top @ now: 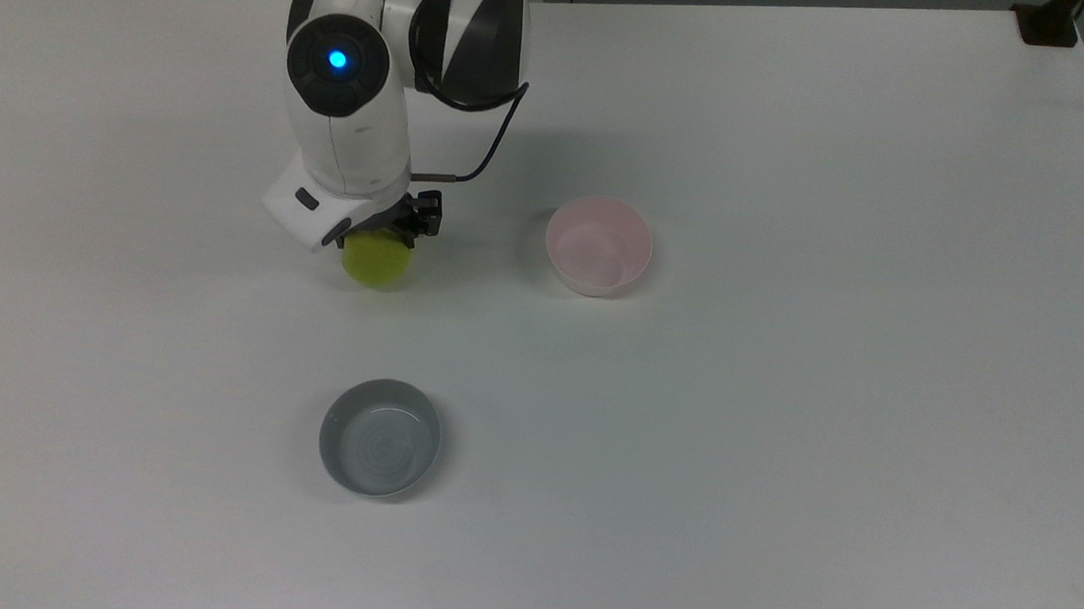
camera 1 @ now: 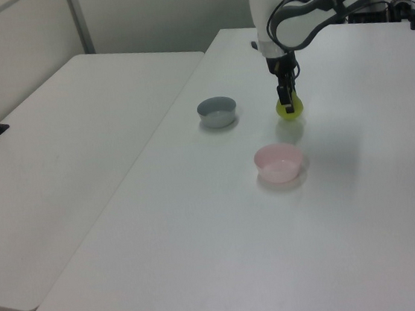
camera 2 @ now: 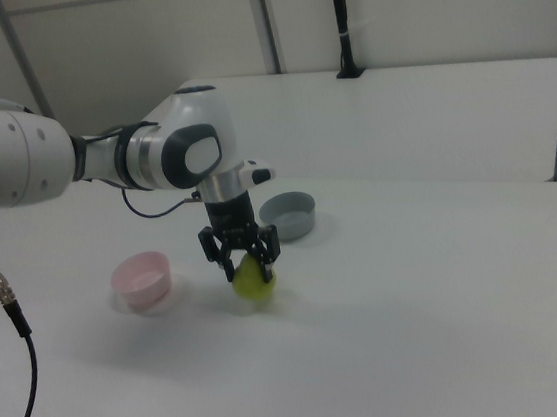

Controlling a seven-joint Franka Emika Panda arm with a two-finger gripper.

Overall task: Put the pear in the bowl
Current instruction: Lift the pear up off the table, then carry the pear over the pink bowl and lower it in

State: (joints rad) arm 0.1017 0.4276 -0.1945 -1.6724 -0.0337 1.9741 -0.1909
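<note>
Currently tool (camera 2: 242,260) clamped on pear (camera 2: 253,280), just above tabletop (top: 774,443). Pink bowl (top: 598,246) lies toward top view's right, well apart; grey bowl (top: 380,437) not target.

Open tabletop between the held pear and the pink bowl

The gripper (camera 2: 243,258), closed on the pear (camera 2: 254,280), hangs just above the white table (top: 776,397). In the top view, bare surface runs rightward to the bowl (top: 599,245). The grey bowl (top: 380,437) stands well apart, toward the top view's bottom, off that line.
</note>
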